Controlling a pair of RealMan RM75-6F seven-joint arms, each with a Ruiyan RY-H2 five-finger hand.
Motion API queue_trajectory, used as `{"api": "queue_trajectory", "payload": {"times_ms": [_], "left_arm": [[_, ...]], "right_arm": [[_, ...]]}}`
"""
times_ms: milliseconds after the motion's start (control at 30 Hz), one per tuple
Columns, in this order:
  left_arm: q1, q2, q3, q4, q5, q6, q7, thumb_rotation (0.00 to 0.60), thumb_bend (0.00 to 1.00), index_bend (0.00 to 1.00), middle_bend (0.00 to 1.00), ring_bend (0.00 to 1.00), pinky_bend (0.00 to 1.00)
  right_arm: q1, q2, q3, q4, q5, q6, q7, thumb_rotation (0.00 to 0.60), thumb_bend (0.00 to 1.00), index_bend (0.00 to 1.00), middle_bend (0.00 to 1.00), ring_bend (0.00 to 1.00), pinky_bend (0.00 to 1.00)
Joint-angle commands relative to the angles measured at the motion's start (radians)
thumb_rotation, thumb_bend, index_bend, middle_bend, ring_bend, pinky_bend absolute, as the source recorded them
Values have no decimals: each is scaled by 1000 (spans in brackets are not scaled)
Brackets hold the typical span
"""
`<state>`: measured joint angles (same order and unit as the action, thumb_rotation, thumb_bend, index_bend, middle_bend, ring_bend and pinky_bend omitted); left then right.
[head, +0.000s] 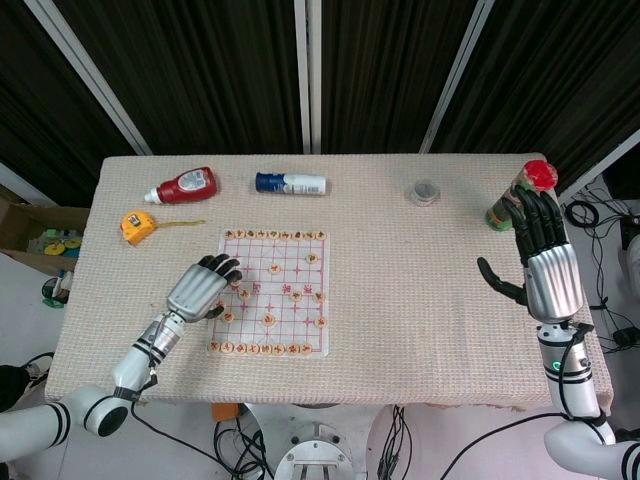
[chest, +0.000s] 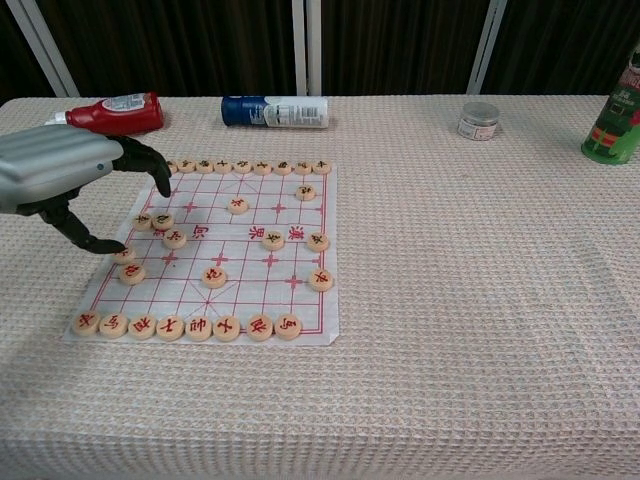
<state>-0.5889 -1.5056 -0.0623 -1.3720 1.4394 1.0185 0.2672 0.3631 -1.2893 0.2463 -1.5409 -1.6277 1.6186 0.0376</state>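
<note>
Two hands show, and neither holds anything. The left hand (chest: 62, 178) hovers over the left edge of the Chinese chess board (chest: 262, 262), fingers curled downward and thumb tip just beside a round wooden chess piece (chest: 124, 254) in the left column; whether it touches is unclear. The right hand (head: 545, 262) is raised at the table's right edge, fingers spread, near the green bottle (head: 512, 199).
</note>
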Motion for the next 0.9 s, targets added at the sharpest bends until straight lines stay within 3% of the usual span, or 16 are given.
{"api": "queue_trajectory", "payload": {"times_ms": [33,900], "left_arm": [[-18,-25,0,45,-7,-26,-11,600,206,325,197,150,255],[-83,-97,4,145,-14,-94,-85,600,280,400,200,149,255]], "right_arm": [[-2,0,-1,5,3,1,1,600,235,0,0,0,0],[-19,-3,-5,43,30,11,33,600,237,0,0,0,0]]}}
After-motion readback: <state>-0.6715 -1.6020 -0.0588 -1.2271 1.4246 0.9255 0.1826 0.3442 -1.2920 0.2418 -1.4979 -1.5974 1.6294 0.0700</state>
